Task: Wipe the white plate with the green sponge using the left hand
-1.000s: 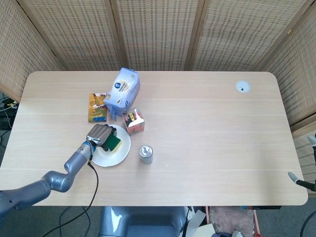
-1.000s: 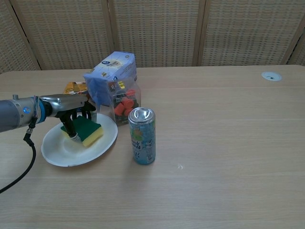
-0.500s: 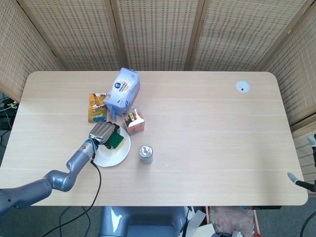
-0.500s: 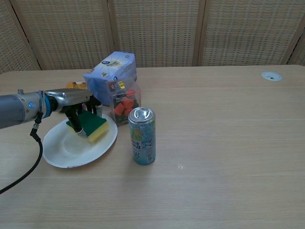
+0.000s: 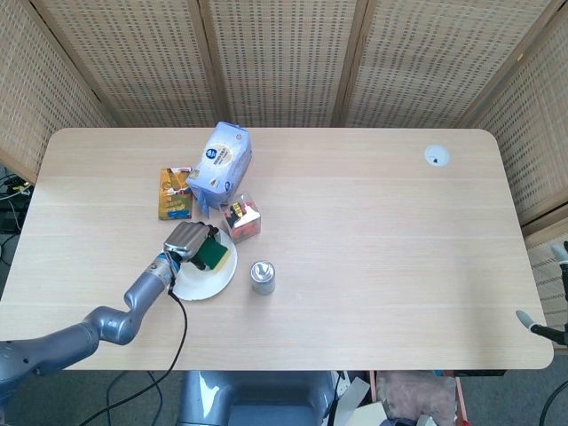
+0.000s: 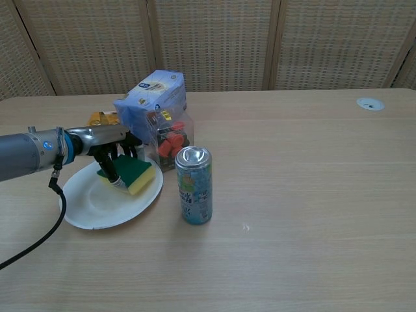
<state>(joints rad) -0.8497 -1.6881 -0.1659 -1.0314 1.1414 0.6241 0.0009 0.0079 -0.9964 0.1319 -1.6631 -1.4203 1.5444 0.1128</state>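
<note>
- Where the head view looks down on the worktop (image 5: 373,248), the left robot hand (image 5: 186,240) lies over the far edge of the plate (image 5: 202,282), its fingers curled around the sponge (image 5: 213,256).
- The sponge sits on the plate's far right part, green side up, with the robot hand gripping it from the left.
- A can (image 5: 262,276) stands upright just right of the plate, apart from it.
- A clear box (image 5: 240,217) with red contents stands just beyond the plate; a blue pack (image 5: 221,164) rises behind it, and a flat orange packet (image 5: 176,193) lies to the left of that pack.
- A small round white fitting (image 5: 436,156) shows at the far right corner of the worktop.
- Of the right robot hand only the fingers show here, with grey tips, at the right edge.
- In the chest view, the left robot hand (image 6: 112,156) reaches in from the left, dark fingers (image 6: 112,174) wrapped down over the sponge (image 6: 135,174), which rests on the plate (image 6: 91,209) with its yellow layer underneath.
- The sponge lies on the plate's far right side, near the rim.
- The can (image 6: 195,185) stands to the right of the plate, close to it but not touching.
- The clear box (image 6: 170,143) and blue pack (image 6: 153,104) stand behind the plate; the orange packet (image 6: 103,119) peeks out behind the arm.
- The right robot hand is not visible in this view.
</note>
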